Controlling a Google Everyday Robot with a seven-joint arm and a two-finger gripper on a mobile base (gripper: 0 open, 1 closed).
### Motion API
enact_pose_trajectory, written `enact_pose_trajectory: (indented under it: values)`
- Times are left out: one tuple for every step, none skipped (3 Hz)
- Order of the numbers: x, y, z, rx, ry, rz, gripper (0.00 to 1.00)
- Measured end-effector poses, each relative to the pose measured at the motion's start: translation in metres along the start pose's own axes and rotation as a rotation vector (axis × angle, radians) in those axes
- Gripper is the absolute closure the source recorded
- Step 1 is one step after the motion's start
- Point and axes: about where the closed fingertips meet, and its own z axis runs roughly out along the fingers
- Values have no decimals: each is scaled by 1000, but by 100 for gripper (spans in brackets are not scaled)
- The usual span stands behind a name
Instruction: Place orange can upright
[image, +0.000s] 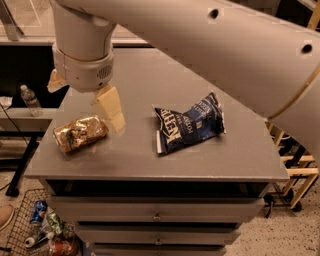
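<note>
The orange can (80, 132) is dented and gold-orange, and lies on its side near the front left of the grey table (150, 160). My gripper (85, 104) hangs from the big white arm just above and behind the can. Its jaws are spread open and hold nothing. One cream finger (112, 107) points down beside the can's right end without touching it. The other finger (55, 80) shows at the left of the wrist.
A blue chip bag (189, 125) lies to the right of the can at the table's middle. The white arm covers the table's back. A water bottle (31, 100) stands on a shelf to the left. A wire basket (35, 227) with cans sits on the floor.
</note>
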Motion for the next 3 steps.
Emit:
enact_pose_trajectory:
  values:
    - [-12,-10,27,-72,3,-8,0]
    - [-13,-15,53,-130,-5,9,0]
    - [-4,-19,74,-161,-34,39,0]
